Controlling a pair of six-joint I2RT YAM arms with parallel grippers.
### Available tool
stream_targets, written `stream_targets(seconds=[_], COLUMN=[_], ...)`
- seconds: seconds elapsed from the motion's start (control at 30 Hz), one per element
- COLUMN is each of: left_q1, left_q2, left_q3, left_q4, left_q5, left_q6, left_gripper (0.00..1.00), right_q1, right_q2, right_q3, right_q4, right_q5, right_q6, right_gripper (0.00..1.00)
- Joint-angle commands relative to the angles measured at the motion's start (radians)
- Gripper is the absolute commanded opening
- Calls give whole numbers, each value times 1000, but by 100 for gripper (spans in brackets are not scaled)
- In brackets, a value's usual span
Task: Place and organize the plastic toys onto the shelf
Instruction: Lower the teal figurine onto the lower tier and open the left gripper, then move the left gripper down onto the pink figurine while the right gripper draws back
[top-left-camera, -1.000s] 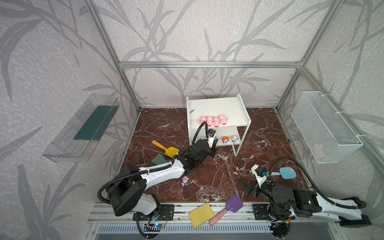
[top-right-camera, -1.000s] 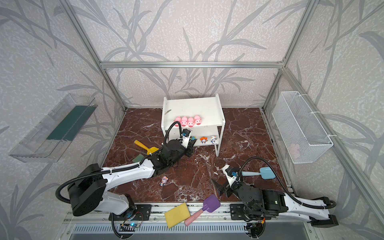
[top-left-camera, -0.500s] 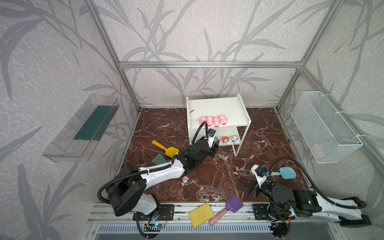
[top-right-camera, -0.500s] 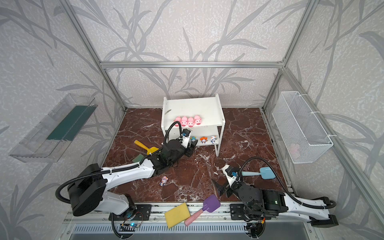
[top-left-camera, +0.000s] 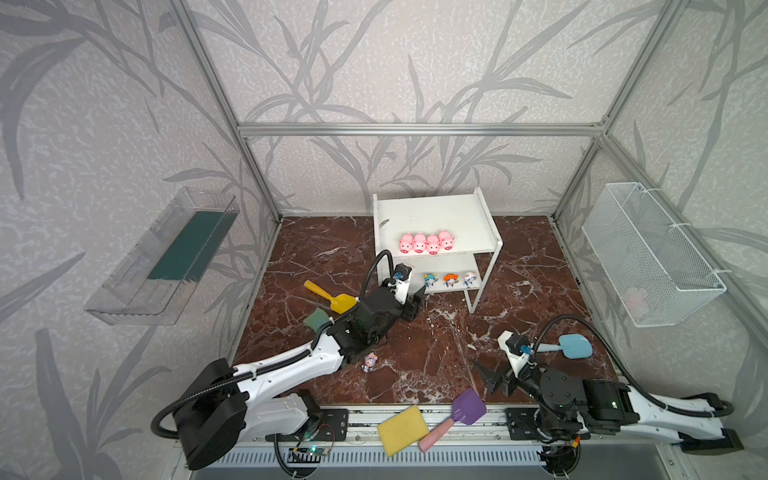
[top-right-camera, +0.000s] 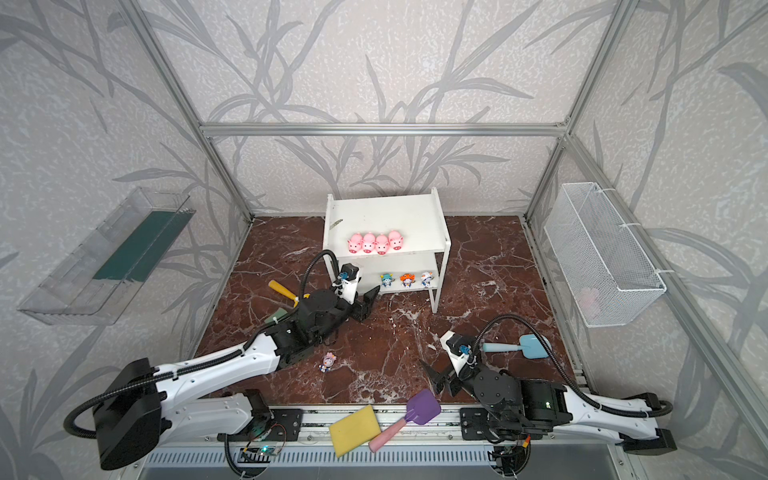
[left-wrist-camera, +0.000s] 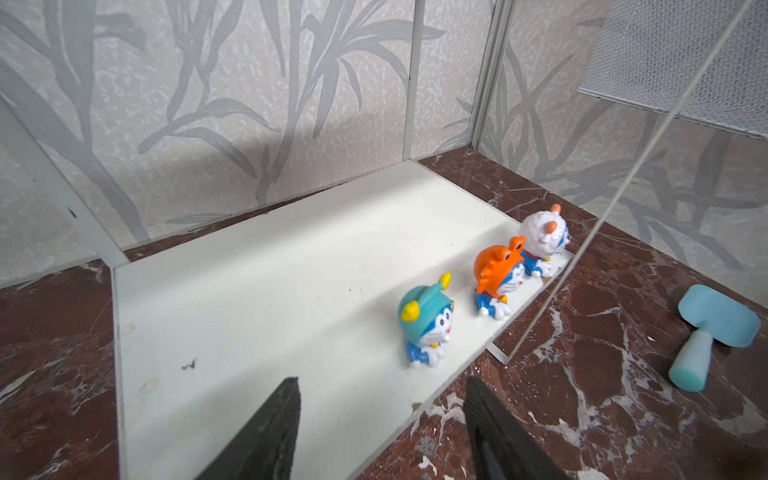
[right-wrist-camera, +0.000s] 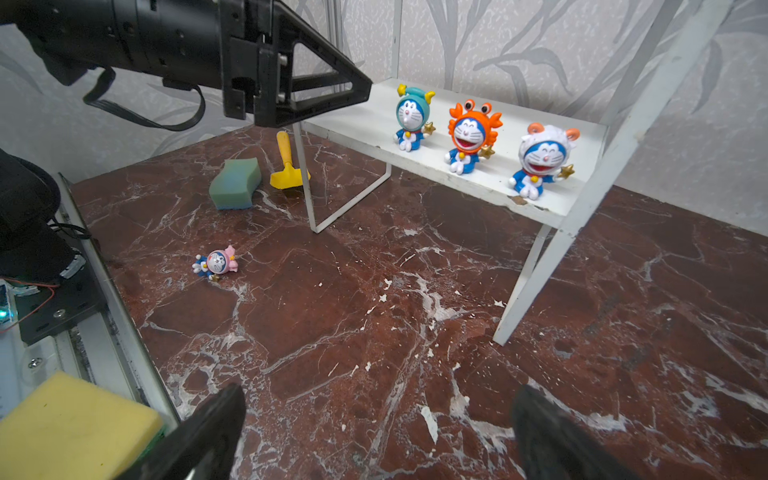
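on the shelf (top-left-camera: 432, 212), four pigs (top-left-camera: 419, 243) sit up top, three figurines (top-left-camera: 450, 280) below; left tool (left-wrist-camera: 382, 379) and right tool (right-wrist-camera: 380, 387) spread.

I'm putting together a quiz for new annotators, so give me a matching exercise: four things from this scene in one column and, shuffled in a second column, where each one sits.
Things
1. pink pigs
2. orange figurine
3. pink figurine
4. purple shovel

Places
A. lying on the marble floor
B. top board of the shelf
C. beside the yellow sponge
D. lower board of the shelf

Pairs: 1-B, 2-D, 3-A, 4-C
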Motion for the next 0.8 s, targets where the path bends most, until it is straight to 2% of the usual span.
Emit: stream_targets(seconds=[0.0,0.13,0.23,0.4,0.47,0.57,0.67,0.77], left_q1=[0,-5,-13,-20,-56,-66,-66,-66], left_q2=[-92,-210,-308,-509,-597,-670,-692,-720], left_q3=[-44,-82,-89,-110,-132,-146,-168,-203], left_q4=[-105,-224,-351,-577,-639,-728,-815,-855], left_q5=[98,206,221,159,54,-31,-33,-4], left_q6=[-19,-44,-65,-110,-159,-253,-315,-390], left_gripper=[65,65,65,66,69,70,71,71], right_q1=[7,8,5,-48,-79,-91,-105,-120], right_q2=[34,118,218,500,633,803,934,1002], right_q3=[-25,-50,-78,-76,-38,19,79,112], right_q4=[94,205,340,572,622,697,722,746], right_q5=[-24,-60,-114,-265,-345,-414,-462,-499], right_q6=[-22,-32,-54,-56,-45,-72,-62,-44], right_gripper=[99,99,99,99,99,99,99,100])
